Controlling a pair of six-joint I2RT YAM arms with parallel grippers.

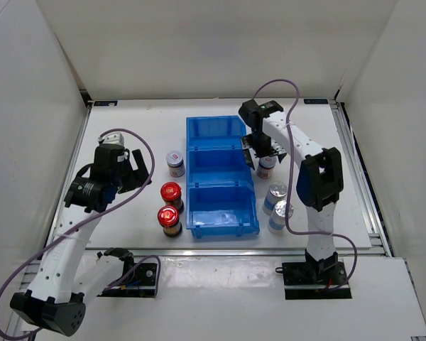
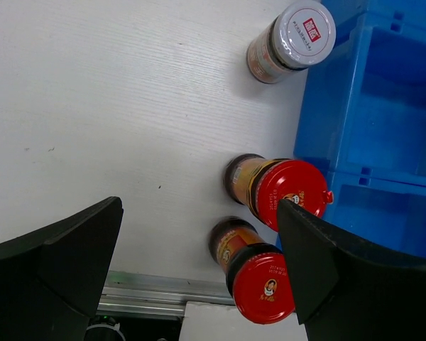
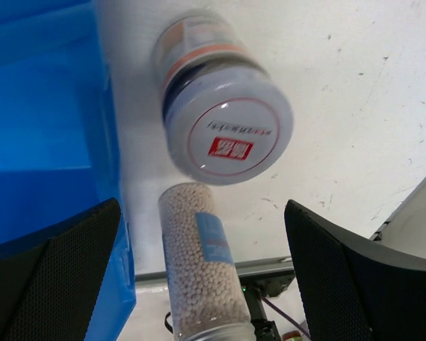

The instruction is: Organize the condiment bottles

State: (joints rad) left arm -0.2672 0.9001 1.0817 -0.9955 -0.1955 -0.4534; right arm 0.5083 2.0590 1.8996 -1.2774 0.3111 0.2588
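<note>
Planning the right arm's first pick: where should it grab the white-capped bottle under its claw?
Likely from straight above, around the round white cap: the bottle stands upright with its top free, while the blue bin crowds one side.

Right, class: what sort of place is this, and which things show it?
Probably a robotics test cell: plain white panel walls around a white tabletop, two robot arms, a blue plastic compartment bin.

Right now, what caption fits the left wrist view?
Open left hand hovers near two red-capped bottles standing along the blue bin, with a white-capped bottle farther up.
</note>
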